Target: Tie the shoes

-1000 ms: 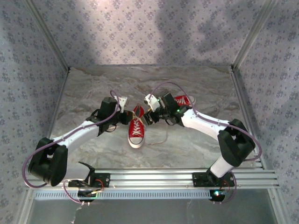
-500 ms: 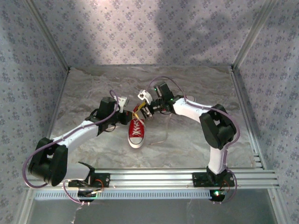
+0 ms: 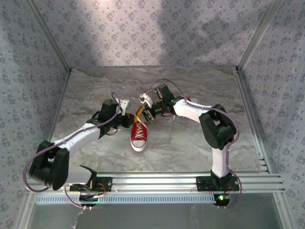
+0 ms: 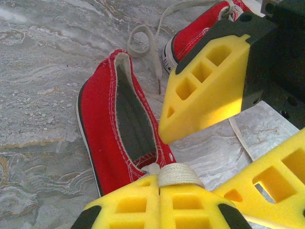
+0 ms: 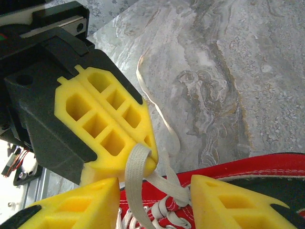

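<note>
The left tool (image 4: 159, 187) is pinching the red shoe's (image 4: 102, 131) white lace (image 4: 176, 174); the right tool (image 5: 155, 185) is gaping around that lace.

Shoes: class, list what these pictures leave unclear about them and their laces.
Top external view: the lace's path over the near shoe, too small to trace.
Left wrist view: most of the far shoe, behind the right tool's finger and cut by the top edge.
Right wrist view: much of the near shoe, cut by the bottom edge.
</note>
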### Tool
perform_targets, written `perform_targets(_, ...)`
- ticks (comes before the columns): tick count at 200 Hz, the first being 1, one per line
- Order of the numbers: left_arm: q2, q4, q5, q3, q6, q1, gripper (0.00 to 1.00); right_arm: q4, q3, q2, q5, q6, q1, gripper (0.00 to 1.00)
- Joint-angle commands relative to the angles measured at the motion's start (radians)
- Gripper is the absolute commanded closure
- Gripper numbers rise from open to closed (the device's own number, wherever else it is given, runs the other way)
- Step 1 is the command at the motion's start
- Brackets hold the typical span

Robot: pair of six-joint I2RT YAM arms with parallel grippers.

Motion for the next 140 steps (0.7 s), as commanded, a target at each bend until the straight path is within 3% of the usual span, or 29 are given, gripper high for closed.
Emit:
perform_targets(1, -0.006, -0.001, 0.023, 0.033, 0.009, 0.002, 1.00, -0.026, 0.041, 0.033, -0.042, -0.019, 0.008, 0.58)
perform_targets(36, -0.002, 0.002, 0.022, 0.031, -0.001, 0.004, 1.00, -0.024, 0.047, 0.049, -0.055, -0.016, 0.014, 0.68)
perform_targets(87, -0.003, 0.005, 0.018, 0.029, -0.013, 0.007, 1.00, 0.019, 0.024, 0.036, -0.056, 0.013, 0.009, 1.00)
perform_targets(97, -0.007, 0.000, 0.011, 0.028, -0.019, 0.008, 1.00, 0.036, 0.011, 0.023, -0.044, 0.023, 0.009, 1.00)
perform_targets(122, -0.058, -0.109, -0.136, 0.047, -0.078, 0.010, 0.56, 0.066, -0.021, -0.009, -0.001, 0.045, 0.005, 1.00)
perform_targets(140, -0.137, -0.252, -0.376, 0.045, -0.192, 0.017, 0.35, 0.073, -0.033, -0.021, 0.021, 0.050, 0.006, 1.00)
